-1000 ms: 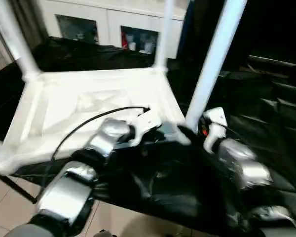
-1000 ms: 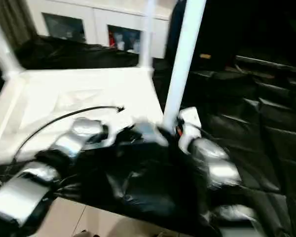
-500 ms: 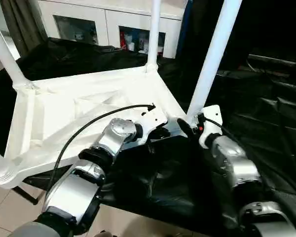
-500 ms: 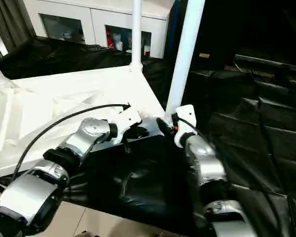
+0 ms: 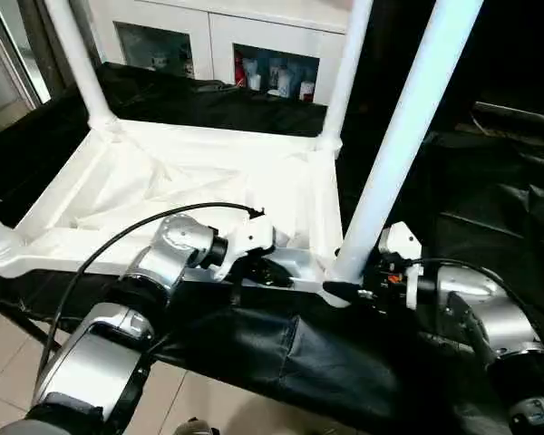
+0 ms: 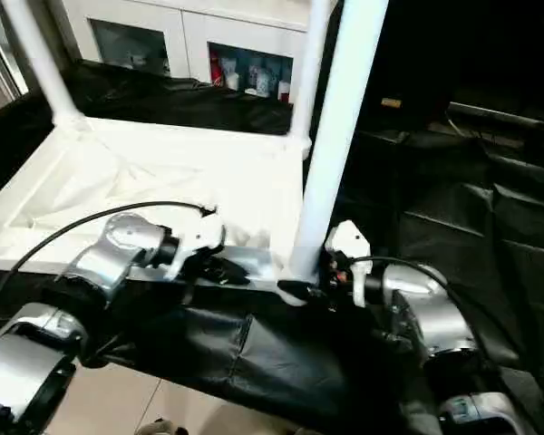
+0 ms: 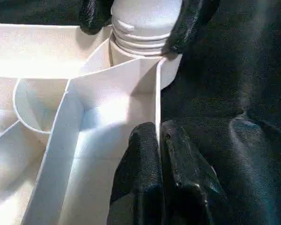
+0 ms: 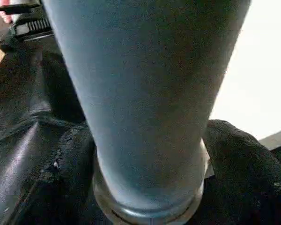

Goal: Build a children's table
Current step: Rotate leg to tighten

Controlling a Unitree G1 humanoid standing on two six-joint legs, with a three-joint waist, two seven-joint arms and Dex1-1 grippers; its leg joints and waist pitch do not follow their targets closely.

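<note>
The white table top [image 5: 181,181] lies upside down on black cloth, ribbed side up. Four white legs stand in its corner sockets: far left [image 5: 77,54], far right [image 5: 346,77], near left and near right [image 5: 403,136]. My left gripper [image 5: 267,270] is shut on the top's thin near rim wall [image 7: 157,108], one finger on each side. My right gripper [image 5: 349,288] is shut around the base of the near right leg [image 8: 145,103], with black fingers [image 8: 239,159] on both sides just above the socket. The left wrist view also shows that leg's base [image 7: 145,23].
A white glass-door cabinet [image 5: 254,45] stands behind the table. Black cloth [image 5: 281,353] covers the work surface and the seats to the right. Tiled floor [image 5: 0,362] shows at the lower left. A black cable [image 5: 145,231] arcs over my left forearm.
The whole view has shifted, so the camera moved. My right forearm now reaches in from further right and lower. Both grippers keep their places at the near right corner.
</note>
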